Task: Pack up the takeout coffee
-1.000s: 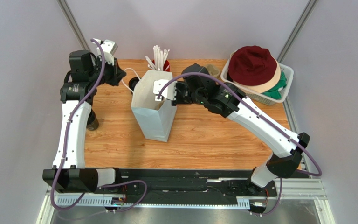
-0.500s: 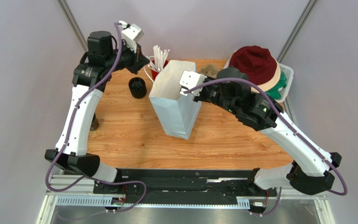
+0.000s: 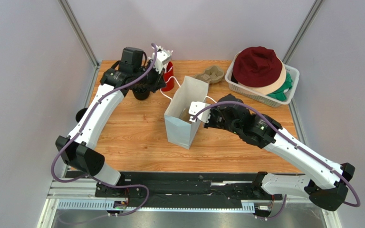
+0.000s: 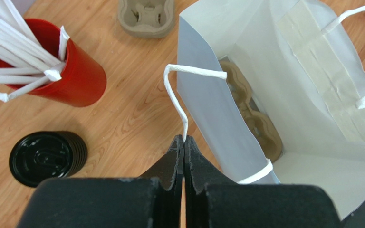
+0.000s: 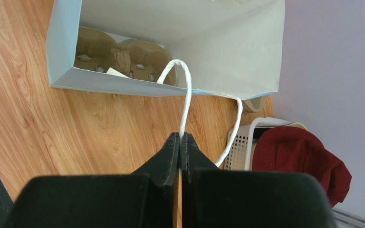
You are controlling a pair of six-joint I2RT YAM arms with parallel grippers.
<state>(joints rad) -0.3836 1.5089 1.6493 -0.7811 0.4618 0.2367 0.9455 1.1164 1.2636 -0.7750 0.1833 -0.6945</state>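
Nearest us, at the left edge of the tabletop point(image 3: 132, 142), we make out the takeout coffee point(image 3: 81, 114). Only a dark round top peeks from behind the left arm point(image 3: 94, 121), so we cannot tell its brown wall or whether the lid sits tight. It stands well apart from the paper bag point(image 3: 179, 126), which is upright and open-mouthed in the middle of the tabletop.

There's the right gripper point(image 5: 180, 138), jaws pinched together on one white handle point(image 5: 186, 102). Across the bag the left gripper point(image 4: 183, 141) is likewise clamped on the second handle point(image 4: 196, 71). Down inside we see a cardboard carrier point(image 4: 258, 126) on the bottom.

We judge this the bag-readying step: mouth spread, coffee not yet in. Next, we reckon, the left gripper must let go of its cord, swing to the left edge and take the cup upright.

Toward the far edge sit black lids point(image 4: 44, 156), a red cup point(image 4: 77, 78) of straws and a spare carrier point(image 4: 146, 14). In the far right corner is a basket point(image 3: 292, 72) of hats.
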